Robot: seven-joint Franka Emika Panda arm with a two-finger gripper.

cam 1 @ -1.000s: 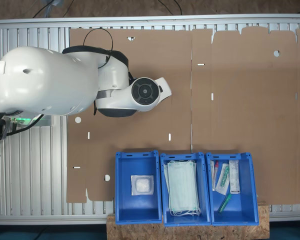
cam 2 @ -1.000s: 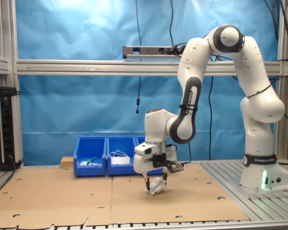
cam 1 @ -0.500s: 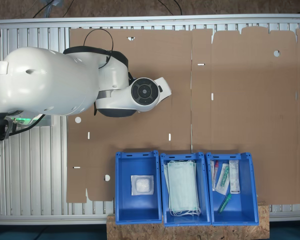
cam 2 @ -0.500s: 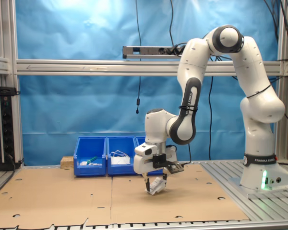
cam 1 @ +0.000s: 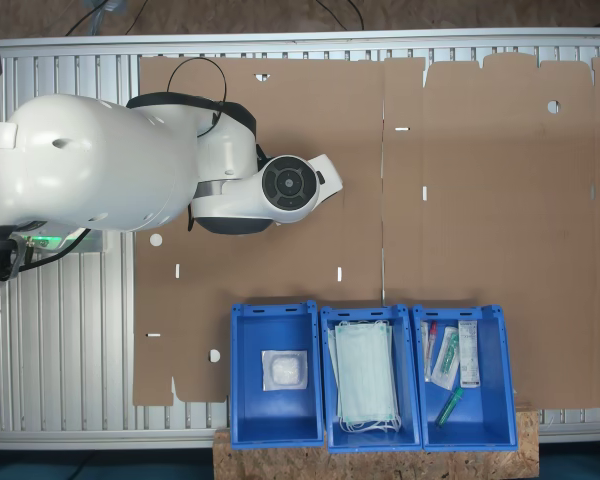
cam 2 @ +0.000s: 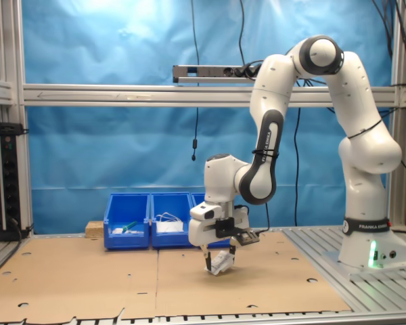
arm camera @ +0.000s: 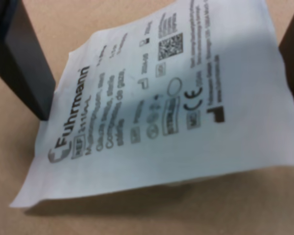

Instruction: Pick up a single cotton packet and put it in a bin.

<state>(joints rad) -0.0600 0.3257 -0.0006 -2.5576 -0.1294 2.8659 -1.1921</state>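
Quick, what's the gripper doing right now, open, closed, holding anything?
Gripper: open, holding nothing; the cotton packet sits tilted on the cardboard between the fingers.

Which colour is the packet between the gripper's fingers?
White with dark print; the cotton packet shows best in the wrist view.

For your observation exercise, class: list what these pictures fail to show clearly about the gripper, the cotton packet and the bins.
- First exterior view: the arm's white wrist covers the gripper and cotton packet.
- Second exterior view: the gripper is open around the cotton packet, too small to read; the arm hides most of one bin.
- Wrist view: the open fingers at the cotton packet's sides show only in part.
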